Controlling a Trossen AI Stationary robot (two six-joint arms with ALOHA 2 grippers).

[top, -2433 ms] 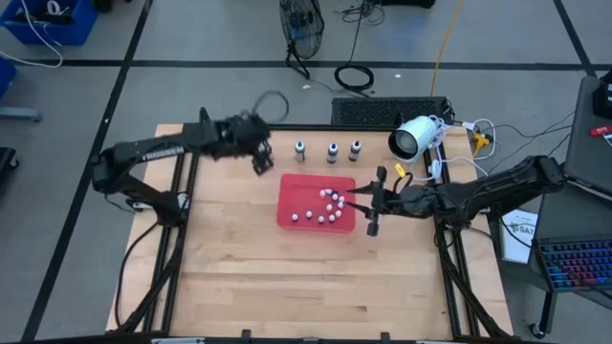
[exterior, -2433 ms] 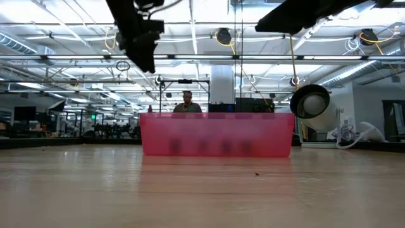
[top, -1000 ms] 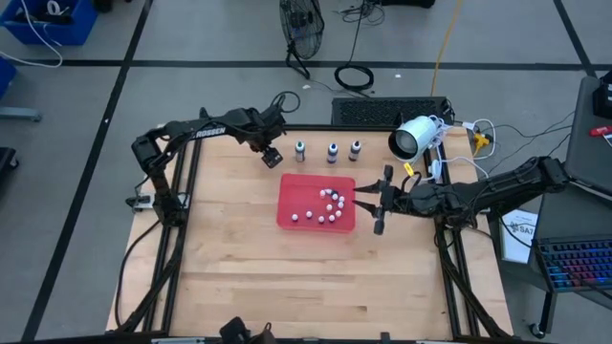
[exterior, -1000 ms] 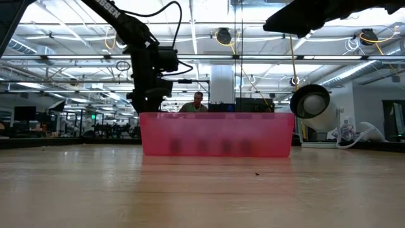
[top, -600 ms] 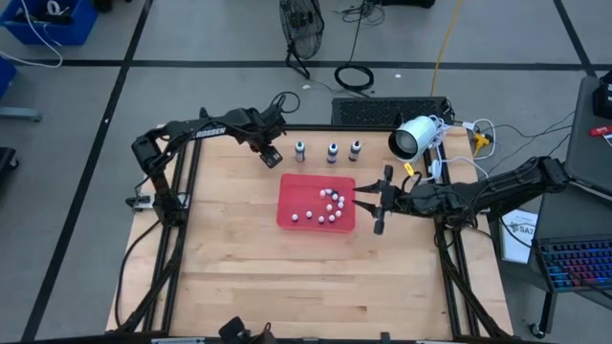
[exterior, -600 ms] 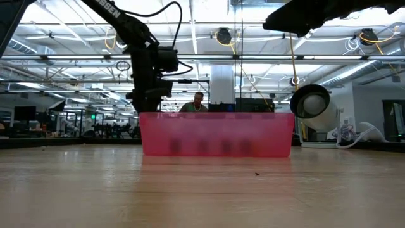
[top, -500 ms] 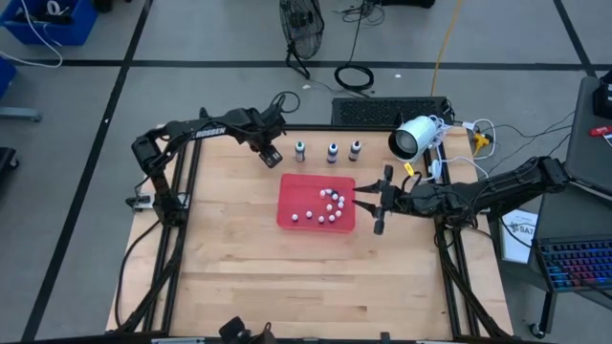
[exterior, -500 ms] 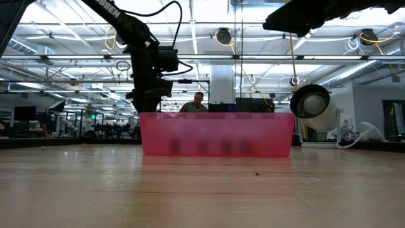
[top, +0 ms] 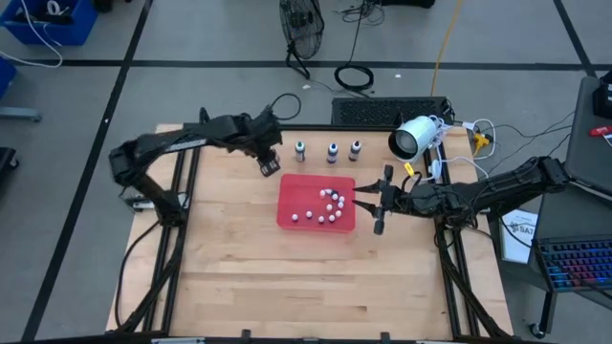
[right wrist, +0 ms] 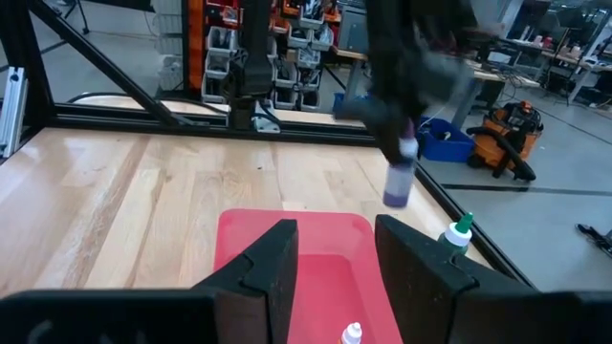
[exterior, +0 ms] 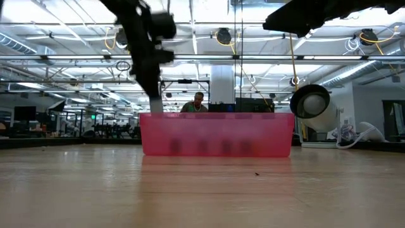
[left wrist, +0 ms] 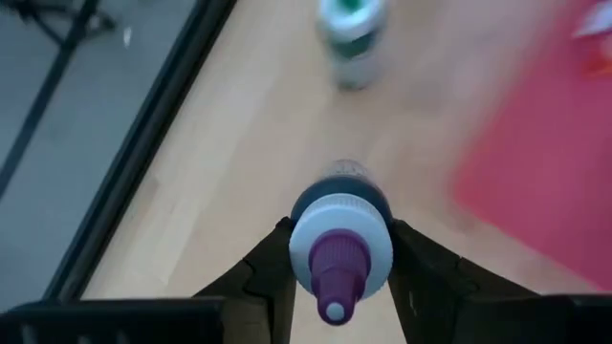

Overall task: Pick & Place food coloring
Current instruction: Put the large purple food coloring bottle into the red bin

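My left gripper [top: 269, 168] is shut on a small food coloring bottle [left wrist: 341, 239] with a white collar and purple tip, above the table just left of the red tray's [top: 287, 182] far left corner. The right wrist view shows that bottle [right wrist: 398, 180] hanging in the air. Three more bottles [top: 300, 148] [top: 332, 150] [top: 355, 148] stand upright on their bases in a row beyond the tray; the nearest has a green top [left wrist: 352, 33]. My right gripper [top: 361, 202] hovers open at the tray's right edge, holding nothing. My left gripper pinches the bottle between its two fingers, one on each side of the body just under the white collar [left wrist: 302, 256]. The fingers [left wrist: 271, 272] come from above, slanting down. The bottle hangs roughly upright, tip up, lifted clear of the table.
The red tray [exterior: 215, 134] holds several small white-capped bottles [top: 325, 212]. A white lamp-like device [top: 413, 137] and cables sit at the far right corner. Bare wood lies near and left of the tray. A person [exterior: 199, 101] shows in the room behind.
My left gripper has risen from the table with the purple-tipped bottle, lifting it clear, and has come a little toward the near edge and the tray. The other bottles have stayed in place.
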